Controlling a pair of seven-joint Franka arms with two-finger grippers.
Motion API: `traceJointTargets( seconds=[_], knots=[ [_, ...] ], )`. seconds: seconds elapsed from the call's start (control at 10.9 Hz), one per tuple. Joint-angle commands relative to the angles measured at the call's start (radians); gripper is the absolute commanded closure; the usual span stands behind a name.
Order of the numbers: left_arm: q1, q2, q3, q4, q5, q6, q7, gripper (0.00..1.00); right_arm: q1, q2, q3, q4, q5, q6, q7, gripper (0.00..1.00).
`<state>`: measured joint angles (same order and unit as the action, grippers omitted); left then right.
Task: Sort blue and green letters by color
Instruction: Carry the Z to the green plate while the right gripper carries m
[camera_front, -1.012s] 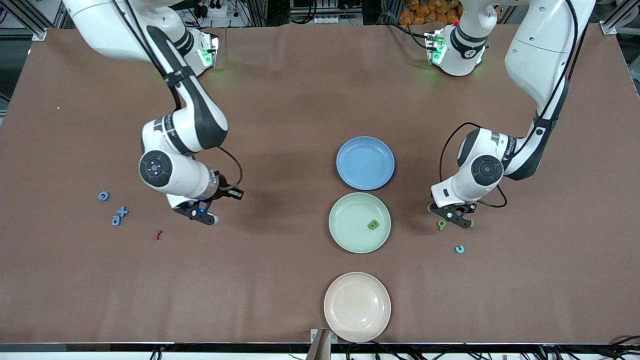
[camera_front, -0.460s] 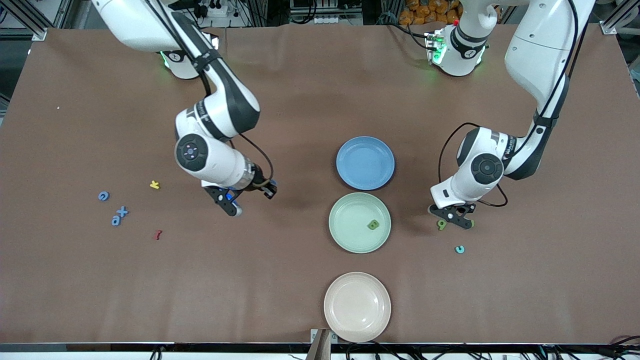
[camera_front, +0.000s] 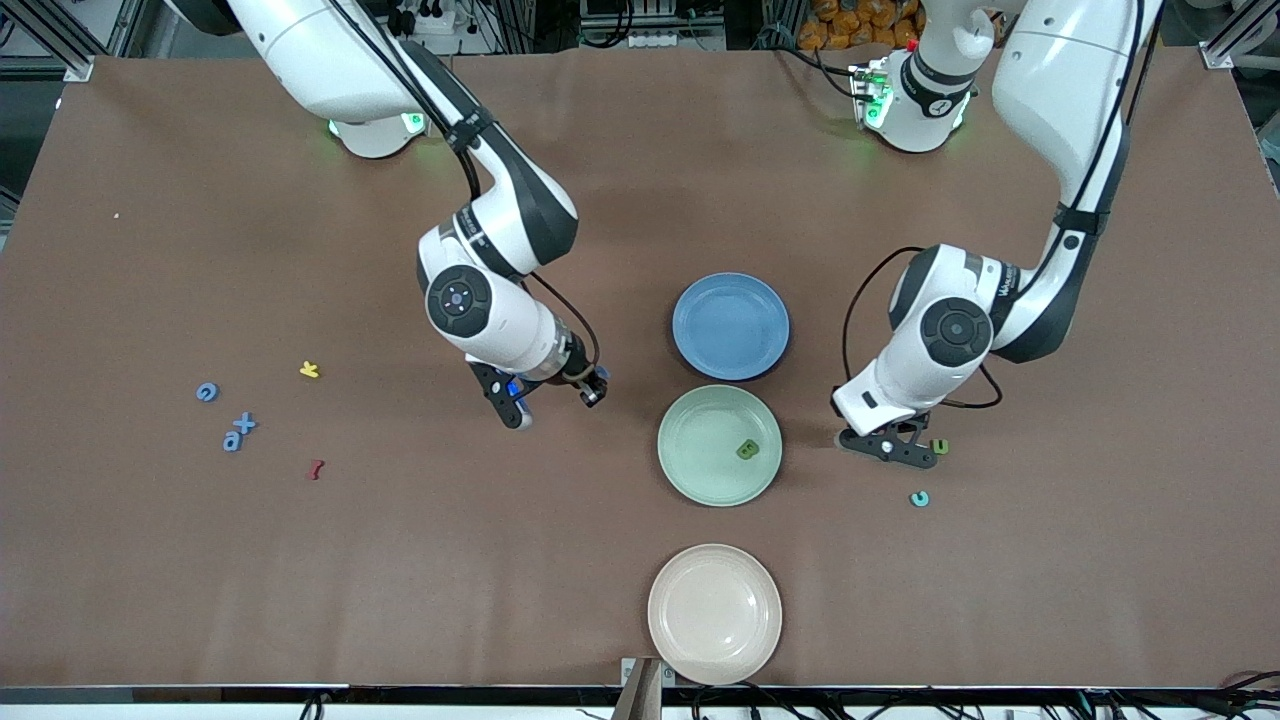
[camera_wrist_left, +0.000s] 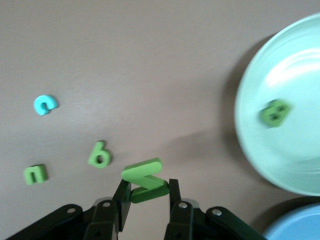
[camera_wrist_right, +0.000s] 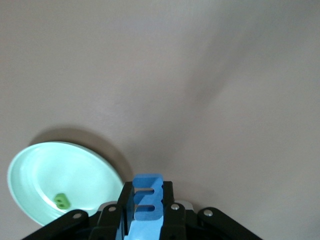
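Right gripper (camera_front: 517, 408) over bare table beside the green plate (camera_front: 700, 480), fingers pinching a blue E (camera_wrist_right: 146, 202). Left gripper (camera_wrist_left: 148, 197), over the table toward the left arm's end, pinches a green Z (camera_wrist_left: 145, 179); green B (camera_front: 747, 450) in the green plate.

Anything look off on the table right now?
Nothing damaged or spilled. A yellow letter and a dark red letter lie among the blue letters toward the right arm's end; neither matches the blue plate or green plate.
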<state>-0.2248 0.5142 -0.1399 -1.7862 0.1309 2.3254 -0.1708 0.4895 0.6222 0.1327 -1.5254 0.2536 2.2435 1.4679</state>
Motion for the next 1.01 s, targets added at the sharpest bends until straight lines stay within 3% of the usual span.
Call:
traceJointTargets(
  seconds=[0.0, 0.18, 0.55, 0.83, 0.92],
  knots=[
    [-0.150, 0.038, 0.084, 0.096, -0.069, -0.038, -0.162, 1.00, 0.043, 0.053, -0.008, 0.047, 0.013, 0.048, 0.136, 1.00],
    [-0.215, 0.095, 0.109, 0.157, -0.111, -0.038, -0.235, 1.00, 0.076, 0.053, -0.008, 0.047, 0.013, 0.048, 0.205, 1.00],
    [-0.382, 0.216, 0.248, 0.281, -0.215, -0.037, -0.332, 1.00, 0.147, 0.088, -0.008, 0.053, 0.009, 0.076, 0.302, 1.00],
    [-0.392, 0.294, 0.269, 0.358, -0.263, -0.035, -0.332, 1.00, 0.188, 0.108, -0.011, 0.054, 0.009, 0.151, 0.435, 1.00],
    [-0.392, 0.305, 0.270, 0.367, -0.270, -0.035, -0.334, 0.95, 0.199, 0.116, -0.013, 0.054, 0.009, 0.213, 0.515, 1.00]
  ],
)
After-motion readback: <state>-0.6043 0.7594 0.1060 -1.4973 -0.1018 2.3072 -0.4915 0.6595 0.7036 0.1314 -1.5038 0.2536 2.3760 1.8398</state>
